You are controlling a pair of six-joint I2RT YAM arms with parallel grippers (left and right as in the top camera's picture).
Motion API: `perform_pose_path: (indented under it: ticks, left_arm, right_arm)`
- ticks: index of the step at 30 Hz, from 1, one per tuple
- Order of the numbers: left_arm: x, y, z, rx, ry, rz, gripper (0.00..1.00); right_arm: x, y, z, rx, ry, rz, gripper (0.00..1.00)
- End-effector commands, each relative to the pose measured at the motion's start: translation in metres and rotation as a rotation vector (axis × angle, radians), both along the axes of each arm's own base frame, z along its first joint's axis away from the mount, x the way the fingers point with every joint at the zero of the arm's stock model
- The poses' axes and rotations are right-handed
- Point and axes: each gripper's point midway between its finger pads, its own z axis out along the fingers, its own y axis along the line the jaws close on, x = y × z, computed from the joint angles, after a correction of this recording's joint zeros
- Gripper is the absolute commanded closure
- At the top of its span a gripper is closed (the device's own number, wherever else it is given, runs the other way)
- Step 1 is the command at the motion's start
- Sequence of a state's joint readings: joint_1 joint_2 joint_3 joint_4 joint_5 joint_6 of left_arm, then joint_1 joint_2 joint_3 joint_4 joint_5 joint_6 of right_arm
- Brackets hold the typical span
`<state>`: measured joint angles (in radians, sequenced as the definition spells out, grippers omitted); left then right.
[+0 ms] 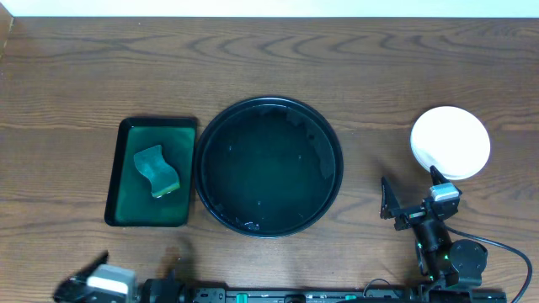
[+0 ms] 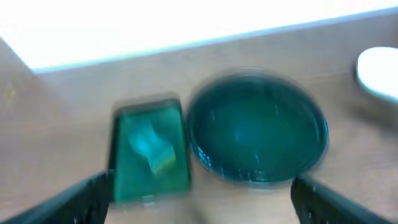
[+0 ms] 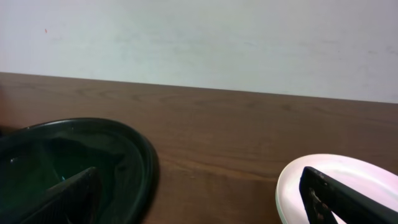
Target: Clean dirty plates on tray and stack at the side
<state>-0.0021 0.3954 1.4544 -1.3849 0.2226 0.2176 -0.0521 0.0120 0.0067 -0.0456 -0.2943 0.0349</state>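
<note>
Wide-open jaws are being shown by the left gripper (image 2: 202, 190) and the right gripper (image 1: 412, 190), with nothing gripped. The plates (image 1: 450, 141) are being borne by the table (image 1: 253, 59), stacked right of the tray (image 1: 269, 168) and apart from it.

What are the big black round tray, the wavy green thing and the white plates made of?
The tray looks like glossy black plastic: light glints off it, though it might be coated metal. The sponge looks like soft, matte green foam with a yellowish edge. The plates look smooth and white, maybe ceramic or melamine; I cannot tell which.
</note>
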Motion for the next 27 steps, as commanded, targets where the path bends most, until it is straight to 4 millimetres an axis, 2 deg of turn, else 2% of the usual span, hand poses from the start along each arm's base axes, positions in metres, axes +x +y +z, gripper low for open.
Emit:
perform_pose_path:
  ticks: [1, 7, 11, 15, 27]
  left_arm:
    - [0.017, 0.002, 0.024, 0.017, -0.118, 0.003, 0.07]
    - [0.05, 0.002, 0.08, 0.015, -0.442, 0.007, 0.07]
    - [0.06, -0.002, 0.094, 0.011, -0.634, -0.01, 0.07]
    - [0.069, -0.003, 0.086, 0.011, -0.76, -0.017, 0.07]
    - [0.108, -0.005, 0.013, 0.012, -0.851, -0.027, 0.07]
  right_arm:
    - [0.0, -0.003, 0.0, 0.012, 0.003, -0.016, 0.01]
    - [0.0, -0.003, 0.0, 0.012, 0.003, -0.016, 0.01]
    - [0.0, -0.003, 0.0, 0.012, 0.003, -0.016, 0.01]
    - [0.0, -0.003, 0.0, 0.012, 0.003, -0.016, 0.01]
    - [0.0, -0.003, 0.0, 0.012, 0.003, -0.016, 0.01]
